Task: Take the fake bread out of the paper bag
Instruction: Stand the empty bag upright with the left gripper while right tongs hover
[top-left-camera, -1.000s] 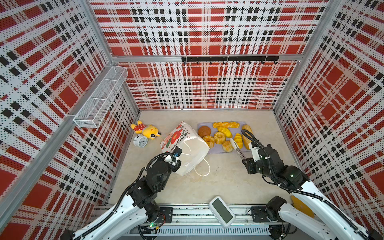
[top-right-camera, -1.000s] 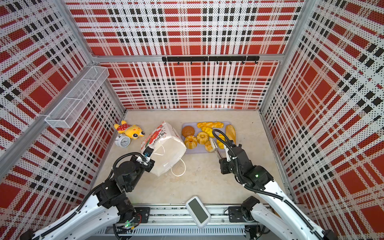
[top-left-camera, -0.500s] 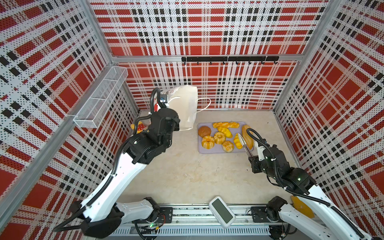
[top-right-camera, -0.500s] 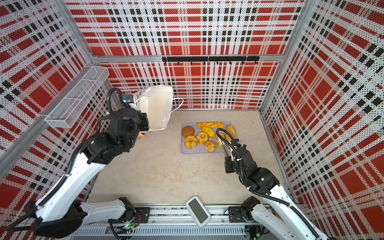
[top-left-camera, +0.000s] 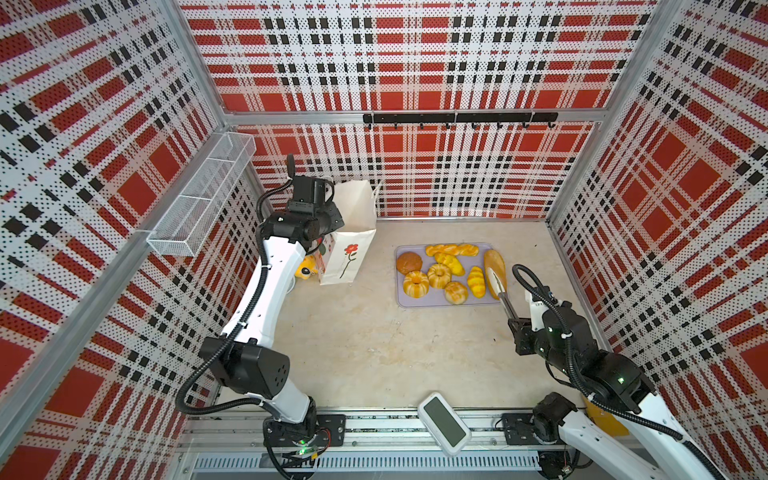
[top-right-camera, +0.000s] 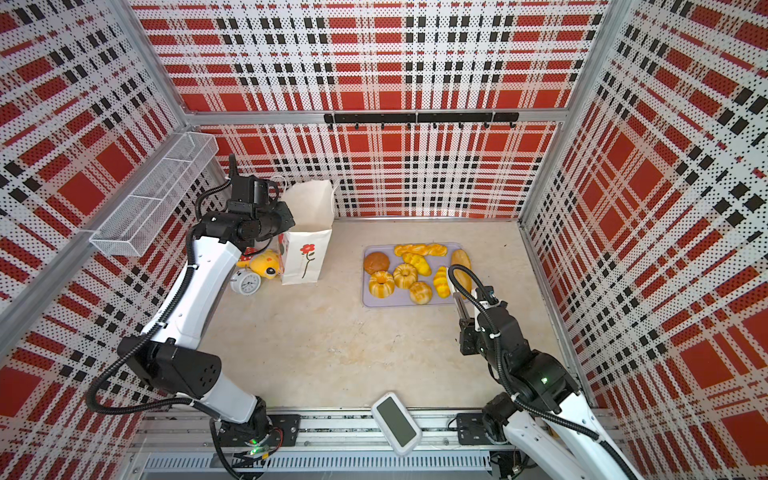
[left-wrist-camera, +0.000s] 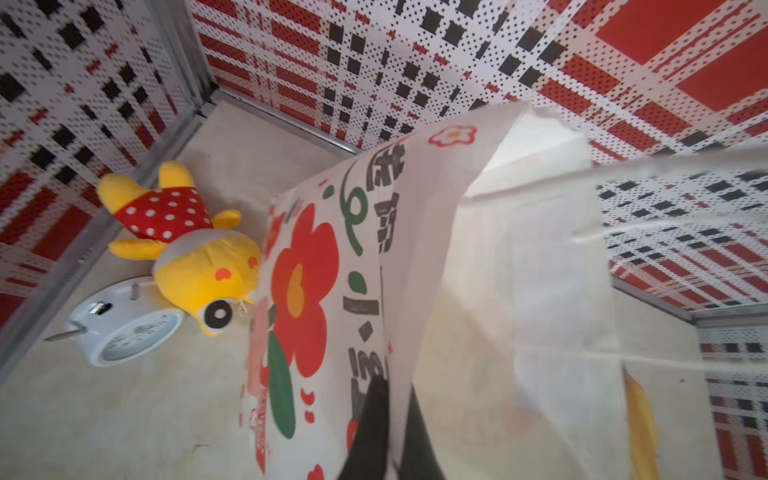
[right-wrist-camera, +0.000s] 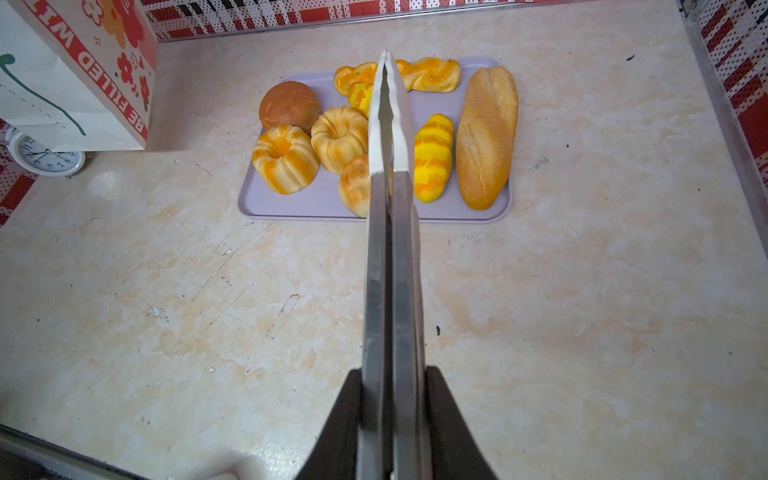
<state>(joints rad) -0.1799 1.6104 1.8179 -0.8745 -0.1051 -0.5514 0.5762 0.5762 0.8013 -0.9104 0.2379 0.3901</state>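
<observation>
L gripper (left-wrist-camera: 392, 386) pinched the rim of the paper bag (top-left-camera: 347, 257), prob. to park it upright, upper left of centre in both top views. R gripper (right-wrist-camera: 392, 374) squeezed metal tongs (right-wrist-camera: 388, 166) closed, my tool for lifting loaves. All visible fake bread (top-left-camera: 440, 274) lay on the lilac tray (top-left-camera: 419, 301), centre-right; job looked done.

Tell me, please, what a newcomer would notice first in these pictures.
Golden fake bread crowds a lilac tray right of centre, where the right gripper holds shut metal tongs pointing at it. At the back left, the left gripper pinches the rim of the upright flowered paper bag, beside a yellow plush toy.
</observation>
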